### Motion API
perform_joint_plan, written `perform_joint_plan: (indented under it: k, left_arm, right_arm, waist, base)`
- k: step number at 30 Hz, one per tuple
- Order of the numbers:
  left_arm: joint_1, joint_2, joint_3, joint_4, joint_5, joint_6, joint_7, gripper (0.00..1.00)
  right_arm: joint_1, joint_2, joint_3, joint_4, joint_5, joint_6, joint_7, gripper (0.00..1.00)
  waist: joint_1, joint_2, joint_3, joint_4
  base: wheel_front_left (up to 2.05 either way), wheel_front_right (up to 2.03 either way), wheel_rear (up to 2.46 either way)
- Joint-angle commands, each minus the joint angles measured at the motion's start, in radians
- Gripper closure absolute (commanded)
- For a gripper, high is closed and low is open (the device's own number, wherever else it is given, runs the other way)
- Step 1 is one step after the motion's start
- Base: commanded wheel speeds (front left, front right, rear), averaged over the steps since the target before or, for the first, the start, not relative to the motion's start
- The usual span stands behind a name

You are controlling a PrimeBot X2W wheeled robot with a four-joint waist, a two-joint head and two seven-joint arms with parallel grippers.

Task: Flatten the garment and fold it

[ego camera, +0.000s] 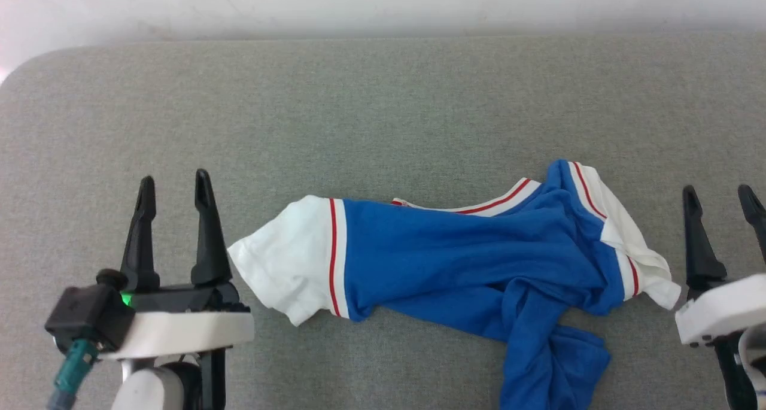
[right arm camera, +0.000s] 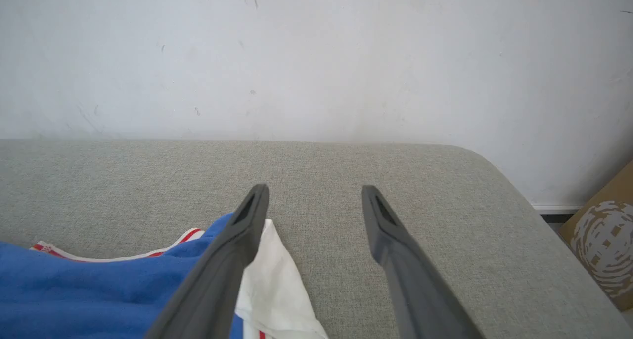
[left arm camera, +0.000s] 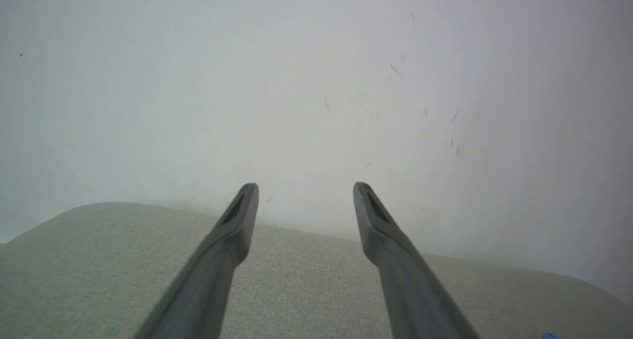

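Observation:
The garment point(ego camera: 455, 248), a bright blue T-shirt with white red-striped sleeves, lies crumpled across the middle of the grey padded table point(ego camera: 383, 99). Its body is bunched and a twisted blue part runs toward the near edge. My left gripper point(ego camera: 175, 194) stands open just left of the white left sleeve, apart from it and holding nothing. My right gripper point(ego camera: 721, 202) is open just right of the right sleeve, also with nothing in it. In the right wrist view the garment point(right arm camera: 89, 289) lies to the left behind the right gripper point(right arm camera: 314, 193). In the left wrist view the left gripper point(left arm camera: 305, 190) shows spread fingers over bare table.
A white wall point(ego camera: 383, 3) runs right behind the table's far edge. The table's far corners are rounded. A brown cardboard box point(right arm camera: 606, 250) stands on the floor beyond the table's right end.

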Motion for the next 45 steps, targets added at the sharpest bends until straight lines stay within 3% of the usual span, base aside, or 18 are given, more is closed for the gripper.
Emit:
perform_joint_plan:
  k: [1, 6, 12, 17, 24, 28, 29, 30, 32, 33, 45]
  left_arm:
    - [0.025, 0.003, 0.003, -0.01, 0.054, 0.0, -0.014, 0.0]
    - [0.058, -0.02, 0.011, -0.047, 0.203, -0.002, -0.019, 0.0]
    - [0.075, -0.059, 0.023, -0.041, 0.247, -0.027, -0.019, 0.0]
    - [0.055, -0.081, 0.035, -0.035, 0.255, -0.052, -0.02, 0.0]
    - [0.035, -0.101, 0.039, -0.016, 0.253, -0.077, -0.02, 0.0]
    - [0.033, -0.106, 0.044, -0.011, 0.251, -0.082, -0.02, 0.0]
    - [0.033, -0.107, 0.046, -0.01, 0.251, -0.083, -0.02, 0.0]
    - [0.034, -0.108, 0.047, -0.01, 0.251, -0.084, -0.02, 0.0]
    - [0.034, -0.109, 0.048, -0.008, 0.251, -0.085, -0.02, 0.0]
    - [0.034, -0.11, 0.048, -0.007, 0.251, -0.086, -0.02, 0.0]
    - [0.049, -0.112, 0.058, 0.0, 0.251, -0.091, -0.02, 0.0]
  right_arm:
    - [0.03, 0.011, -0.008, -0.014, -0.016, -0.002, -0.032, 0.0]
    - [0.092, 0.019, -0.009, 0.004, -0.004, -0.002, -0.096, 0.0]
    - [0.084, 0.019, 0.019, 0.035, -0.004, -0.002, -0.105, 0.0]
    - [0.042, 0.01, 0.102, 0.073, -0.077, -0.002, -0.012, 0.0]
    - [-0.024, -0.099, 0.191, 0.16, -0.105, -0.002, 0.125, 0.0]
    - [-0.047, -0.124, 0.201, 0.181, -0.096, -0.002, 0.147, 0.02]
    - [-0.05, -0.123, 0.198, 0.183, -0.093, -0.002, 0.149, 0.25]
    - [-0.053, -0.123, 0.195, 0.184, -0.091, -0.002, 0.149, 0.59]
    - [-0.054, -0.12, 0.184, 0.193, -0.09, -0.002, 0.155, 0.9]
    - [-0.053, -0.118, 0.179, 0.198, -0.09, -0.002, 0.156, 1.0]
    - [-0.065, -0.097, 0.138, 0.175, -0.087, -0.002, 0.134, 1.0]
  waist:
    - [0.0, 0.0, 0.002, -0.007]
    - [0.0, 0.0, 0.009, -0.018]
    - [0.0, 0.0, 0.017, -0.016]
    - [0.0, 0.0, 0.033, -0.003]
    - [0.0, 0.0, 0.061, 0.029]
    - [0.0, 0.0, 0.068, 0.044]
    - [0.0, 0.0, 0.069, 0.047]
    - [0.0, 0.0, 0.069, 0.049]
    - [0.0, 0.0, 0.068, 0.051]
    - [0.0, 0.0, 0.067, 0.052]
    - [0.0, 0.0, 0.038, 0.021]
  base:
    - [0.0, 0.0, 0.0]
    - [0.0, 0.0, 0.0]
    - [0.0, 0.0, 0.0]
    - [0.0, 0.0, 0.0]
    - [0.0, 0.0, 0.0]
    - [0.0, 0.0, 0.0]
    - [0.0, 0.0, 0.0]
    - [0.0, 0.0, 0.0]
    - [0.0, 0.0, 0.0]
    - [0.0, 0.0, 0.0]
    - [0.0, 0.0, 0.0]
